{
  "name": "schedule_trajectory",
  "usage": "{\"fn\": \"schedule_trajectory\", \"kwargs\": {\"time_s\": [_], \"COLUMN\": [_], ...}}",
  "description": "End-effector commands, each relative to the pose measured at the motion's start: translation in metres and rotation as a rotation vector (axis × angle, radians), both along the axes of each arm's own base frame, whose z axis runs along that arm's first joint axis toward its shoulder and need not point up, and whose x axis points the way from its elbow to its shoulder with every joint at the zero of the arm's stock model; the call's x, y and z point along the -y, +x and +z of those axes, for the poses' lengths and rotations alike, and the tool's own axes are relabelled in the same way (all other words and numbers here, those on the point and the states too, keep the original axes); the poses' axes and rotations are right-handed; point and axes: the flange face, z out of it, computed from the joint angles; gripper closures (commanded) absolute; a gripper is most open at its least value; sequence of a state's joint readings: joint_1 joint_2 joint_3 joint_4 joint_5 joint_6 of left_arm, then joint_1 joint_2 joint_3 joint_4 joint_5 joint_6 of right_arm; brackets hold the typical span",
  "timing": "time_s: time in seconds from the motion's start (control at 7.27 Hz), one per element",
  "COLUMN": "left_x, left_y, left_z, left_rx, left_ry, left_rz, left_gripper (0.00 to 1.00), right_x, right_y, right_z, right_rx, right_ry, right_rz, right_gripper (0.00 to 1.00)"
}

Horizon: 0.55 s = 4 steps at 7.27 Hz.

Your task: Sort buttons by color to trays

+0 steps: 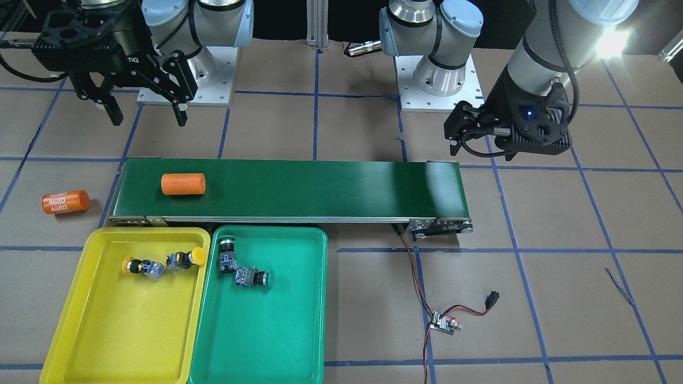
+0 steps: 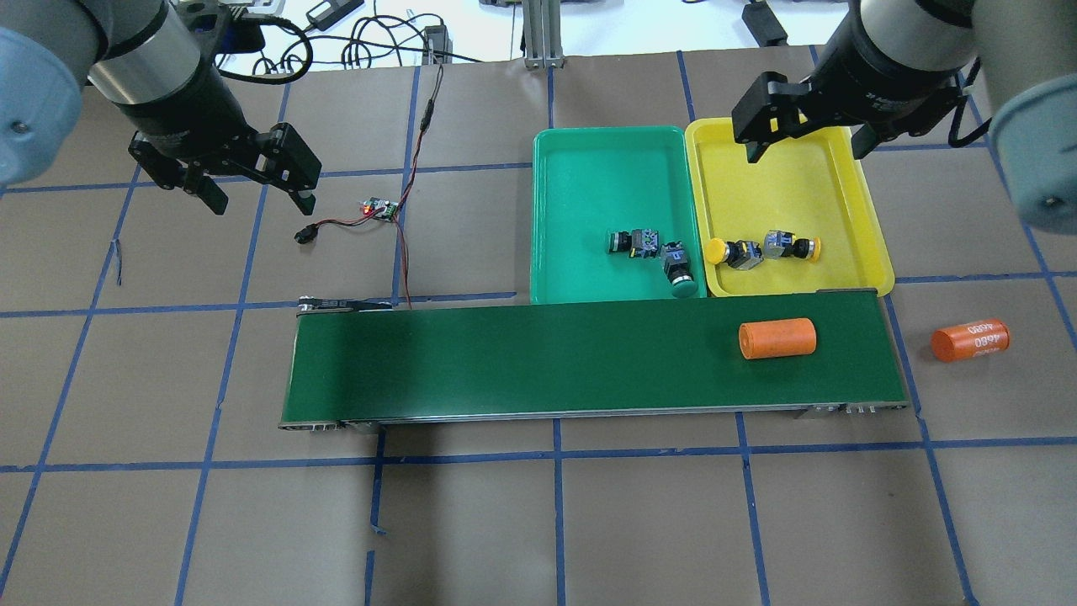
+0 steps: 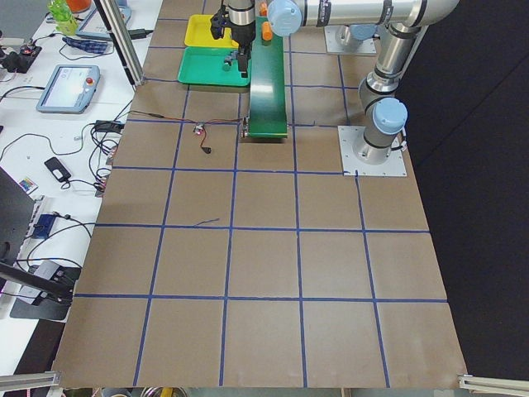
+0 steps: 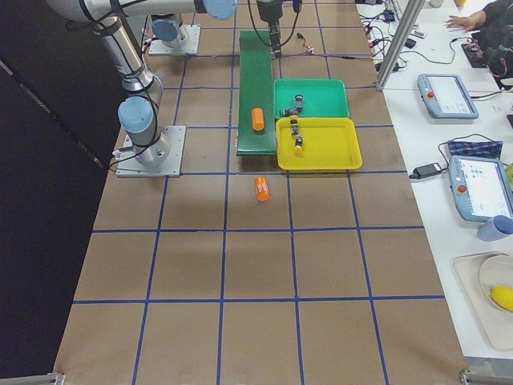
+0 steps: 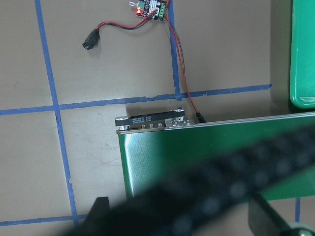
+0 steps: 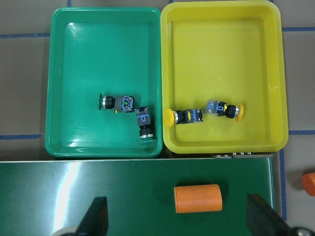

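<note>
Two green buttons [image 2: 631, 243] [image 2: 677, 269] lie on their sides in the green tray [image 2: 606, 160]. Two yellow buttons [image 2: 734, 252] [image 2: 791, 245] lie on their sides in the yellow tray [image 2: 782, 185]. The right wrist view shows the same: the green buttons [image 6: 115, 102] and the yellow buttons [image 6: 224, 109], each pair in its own tray. My right gripper [image 2: 805, 153] is open and empty, high above the belt's right part. My left gripper [image 2: 257, 198] is open and empty, above the belt's left end.
A long dark-green conveyor belt [image 2: 547, 362] runs in front of the trays, with an orange cylinder [image 2: 777, 338] on its right end. A second orange cylinder [image 2: 970, 341] lies on the table to the right. A small circuit board [image 2: 380, 209] with red-black wires lies near my left gripper.
</note>
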State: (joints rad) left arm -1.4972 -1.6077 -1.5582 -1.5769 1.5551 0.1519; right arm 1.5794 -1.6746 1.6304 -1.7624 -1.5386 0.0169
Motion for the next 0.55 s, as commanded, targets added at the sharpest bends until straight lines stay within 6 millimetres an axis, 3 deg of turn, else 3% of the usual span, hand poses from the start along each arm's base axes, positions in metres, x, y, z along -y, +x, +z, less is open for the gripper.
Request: {"fn": "schedule_trajectory", "kwargs": {"time_s": [0.0, 0.14, 0.41], "left_x": [0.000, 0.001, 0.000], "left_y": [0.000, 0.001, 0.001], "left_z": [0.001, 0.002, 0.001], "left_rx": [-0.002, -0.002, -0.001], "left_ry": [-0.003, -0.004, -0.003], "left_rz": [0.000, 0.002, 0.002], "left_gripper": [0.00, 0.00, 0.00], "right_x": [0.013, 0.016, 0.002], "right_y": [0.002, 0.002, 0.001], "right_z": [0.003, 0.010, -0.002], "right_rx": [0.030, 0.027, 0.017], "right_ry": [-0.003, -0.014, 0.109], "right_rz": [0.005, 0.006, 0.005], "right_gripper": [0.00, 0.00, 0.00]}}
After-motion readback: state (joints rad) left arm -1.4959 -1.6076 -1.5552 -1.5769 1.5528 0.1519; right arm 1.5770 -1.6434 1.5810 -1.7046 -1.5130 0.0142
